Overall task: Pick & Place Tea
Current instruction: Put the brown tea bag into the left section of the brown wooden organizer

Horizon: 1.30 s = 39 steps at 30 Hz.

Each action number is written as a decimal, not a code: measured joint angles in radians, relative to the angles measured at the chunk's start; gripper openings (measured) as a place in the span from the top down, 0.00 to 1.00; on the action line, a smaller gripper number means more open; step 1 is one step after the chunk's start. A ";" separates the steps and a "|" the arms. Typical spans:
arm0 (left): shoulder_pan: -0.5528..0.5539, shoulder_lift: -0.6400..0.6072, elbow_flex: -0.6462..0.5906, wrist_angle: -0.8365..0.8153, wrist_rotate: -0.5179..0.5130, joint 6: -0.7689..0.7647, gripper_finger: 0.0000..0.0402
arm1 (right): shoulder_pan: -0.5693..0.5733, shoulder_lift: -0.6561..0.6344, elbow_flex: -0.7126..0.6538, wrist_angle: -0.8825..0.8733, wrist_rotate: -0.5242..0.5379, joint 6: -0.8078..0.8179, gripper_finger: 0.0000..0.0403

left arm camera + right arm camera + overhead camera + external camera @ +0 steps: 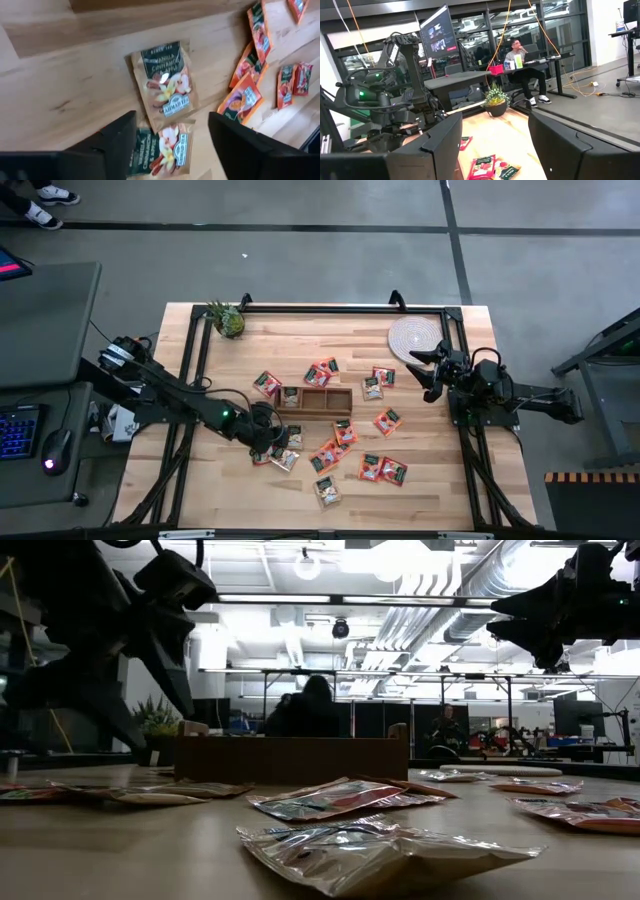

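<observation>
Tan sachet (pixel 166 82) reads "VANILLA CINNAMON"; left claw (pixel 170 145) open above; right claw (pixel 432 370) open.

The wooden box (pixel 315 400) stands in the middle of the table (pixel 200 480), with tea sachets (pixel 383 470) scattered around it (mostly near and right). The far strip is free between the potted plant and the woven mat (pixel 414 337).

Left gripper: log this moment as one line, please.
left gripper: open over two sachets near box | right gripper: open, empty, by mat | holding: nothing
</observation>
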 joint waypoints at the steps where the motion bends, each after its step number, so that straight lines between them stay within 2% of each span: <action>1: 0.000 0.000 0.000 0.003 0.000 0.000 0.33 | 0.000 0.000 0.000 0.000 0.000 0.000 0.44; 4: 0.000 0.000 0.000 0.001 -0.028 0.005 0.26 | 0.000 0.000 0.000 0.000 0.000 0.000 0.44; 8: 0.001 0.000 0.000 -0.014 -0.070 0.004 0.23 | 0.000 0.000 0.000 0.000 0.000 0.000 0.44; 20: 0.041 0.084 0.000 -0.010 -0.045 -0.027 0.22 | 0.000 0.000 0.000 0.000 0.000 0.000 0.44; 27: 0.074 0.125 0.000 0.064 -0.010 -0.018 0.22 | 0.000 0.000 0.000 0.000 0.000 0.000 0.44; 39: 0.080 0.138 0.001 0.101 0.000 -0.027 0.22 | 0.000 0.000 0.000 0.000 0.000 0.000 0.44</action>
